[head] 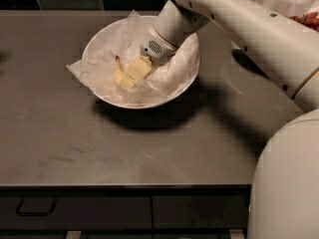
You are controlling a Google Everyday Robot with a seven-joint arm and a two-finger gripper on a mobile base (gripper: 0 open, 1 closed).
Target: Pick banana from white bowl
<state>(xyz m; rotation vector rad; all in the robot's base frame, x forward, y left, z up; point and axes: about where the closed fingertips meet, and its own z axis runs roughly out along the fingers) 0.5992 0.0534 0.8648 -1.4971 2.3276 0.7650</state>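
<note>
The white bowl point(95, 36) with a crinkled white paper liner point(82, 71) sits on the dark table, left of centre. A yellow banana point(117, 74) with a dark stem tip lies inside it on the left; only its left part shows. My gripper point(130, 76) reaches down from the upper right into the bowl. It sits right over and against the banana and covers most of it. No other banana shows in the bowl.
A second white bowl with red fruit point(305, 12) stands at the far right back, partly behind my arm point(249, 24). The table's front edge point(124, 185) runs above drawers with a handle point(35, 210). My white base point(289, 183) fills the lower right.
</note>
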